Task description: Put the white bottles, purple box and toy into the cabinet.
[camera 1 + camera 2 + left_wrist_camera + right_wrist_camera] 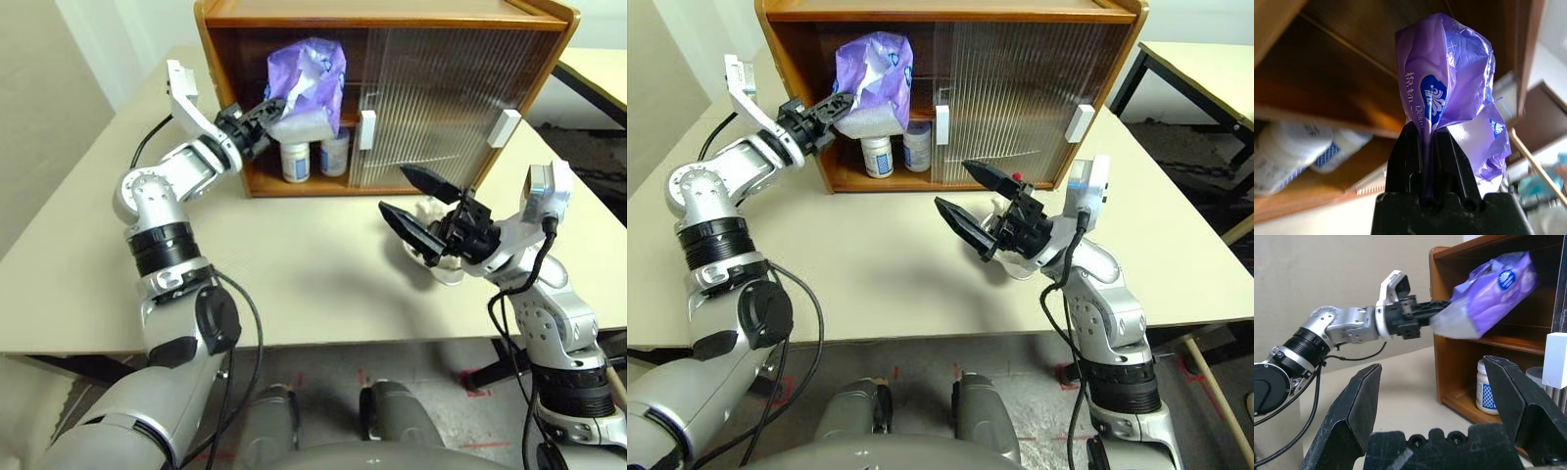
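With both white bottles (296,162) already standing on the lower shelf of the cabinet (392,20), I hold the purple box (308,83) in the left gripper (266,113), jaws clamped on its crinkled end, at the open upper shelf. Its long axis tilts up and away from the jaws. The right gripper (416,201) hangs with jaws spread, empty, the toy (438,262) just beneath on the table (313,284), not yet stowed.

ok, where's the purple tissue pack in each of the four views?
Left eye: purple tissue pack top centre, at the cabinet's open side.
Right eye: upper left.
Left wrist: centre, pinched in left hand.
Right wrist: upper right.
Shared landmark: white bottles below it.
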{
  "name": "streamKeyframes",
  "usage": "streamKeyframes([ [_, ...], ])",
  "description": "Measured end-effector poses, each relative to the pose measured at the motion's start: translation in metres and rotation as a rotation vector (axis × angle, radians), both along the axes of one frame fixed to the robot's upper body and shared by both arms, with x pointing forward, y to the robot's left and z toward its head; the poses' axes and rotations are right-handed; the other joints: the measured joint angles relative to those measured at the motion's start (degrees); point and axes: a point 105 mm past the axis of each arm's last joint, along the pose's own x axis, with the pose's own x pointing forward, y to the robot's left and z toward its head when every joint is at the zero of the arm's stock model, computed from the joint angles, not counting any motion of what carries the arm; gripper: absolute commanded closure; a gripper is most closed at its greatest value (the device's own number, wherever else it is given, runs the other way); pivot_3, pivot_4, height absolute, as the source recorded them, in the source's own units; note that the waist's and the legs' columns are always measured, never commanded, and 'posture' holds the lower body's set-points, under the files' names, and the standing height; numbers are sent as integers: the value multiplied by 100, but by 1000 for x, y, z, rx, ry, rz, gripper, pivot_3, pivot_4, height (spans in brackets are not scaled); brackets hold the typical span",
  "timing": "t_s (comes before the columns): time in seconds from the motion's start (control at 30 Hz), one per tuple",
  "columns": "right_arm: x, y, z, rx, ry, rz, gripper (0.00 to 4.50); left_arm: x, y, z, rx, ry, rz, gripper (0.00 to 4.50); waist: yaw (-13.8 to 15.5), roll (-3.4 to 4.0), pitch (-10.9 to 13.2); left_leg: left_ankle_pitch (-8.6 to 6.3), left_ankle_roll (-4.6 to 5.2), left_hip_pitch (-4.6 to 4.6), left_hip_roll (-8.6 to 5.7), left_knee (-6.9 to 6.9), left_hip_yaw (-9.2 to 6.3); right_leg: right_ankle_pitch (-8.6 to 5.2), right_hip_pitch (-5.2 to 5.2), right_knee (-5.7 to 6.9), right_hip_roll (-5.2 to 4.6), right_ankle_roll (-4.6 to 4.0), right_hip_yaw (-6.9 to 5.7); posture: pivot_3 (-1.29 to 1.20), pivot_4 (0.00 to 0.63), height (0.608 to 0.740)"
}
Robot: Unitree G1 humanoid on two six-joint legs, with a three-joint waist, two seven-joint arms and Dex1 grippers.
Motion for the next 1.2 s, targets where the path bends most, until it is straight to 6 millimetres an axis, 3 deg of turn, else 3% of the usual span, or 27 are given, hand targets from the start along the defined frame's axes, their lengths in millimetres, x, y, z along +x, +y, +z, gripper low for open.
streamKeyframes([
  [0.53,-8,3,-17,2,30,-1,0,54,-17,17,-170,47,252,4456,-43,-4,0,0,0,-7,-13,-2,5,2,6,-17,2,5,-9,-83,0,740],
  [0.93,-8,2,-17,-10,22,-6,0,59,-17,22,-185,41,287,63,-48,-5,0,0,0,-10,-16,-1,6,4,11,-20,1,5,-22,-71,0,740],
  [1.07,-9,3,-17,-21,19,2,0,51,-10,23,-150,22,286,23,-62,-4,-1,0,0,-8,-15,-6,3,2,11,-22,1,5,-19,-65,0,740],
  [1.2,-9,3,-17,-34,18,8,0,36,-3,6,-82,36,259,23,-88,-5,-1,0,0,-5,-14,-14,1,0,4,-20,4,2,-13,-63,0,740],
])
